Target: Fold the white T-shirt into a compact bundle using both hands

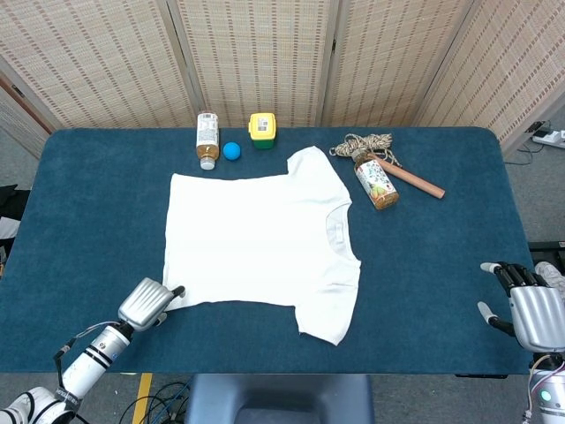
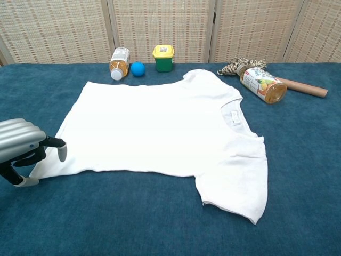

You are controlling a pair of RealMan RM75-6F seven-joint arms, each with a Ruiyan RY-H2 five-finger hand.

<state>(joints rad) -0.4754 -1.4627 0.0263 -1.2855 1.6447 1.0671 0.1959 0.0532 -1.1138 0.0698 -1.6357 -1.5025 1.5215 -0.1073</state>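
Note:
The white T-shirt (image 1: 260,247) (image 2: 160,128) lies flat on the blue table, collar to the right and hem to the left. My left hand (image 1: 148,303) (image 2: 24,146) hovers at the shirt's near hem corner. Its fingers are bent, with one fingertip (image 2: 62,153) over the cloth edge and the thumb (image 2: 24,181) off the cloth; it grips nothing that I can see. My right hand (image 1: 530,311) sits at the table's front right edge, far from the shirt, with its fingers spread and nothing in it. The chest view does not show it.
Along the back edge stand a lying bottle (image 1: 207,138), a blue ball (image 1: 231,151) and a yellow-lidded green jar (image 1: 262,129). Right of the collar lie a second bottle (image 1: 376,182), a coil of rope (image 1: 366,143) and a wooden stick (image 1: 415,180).

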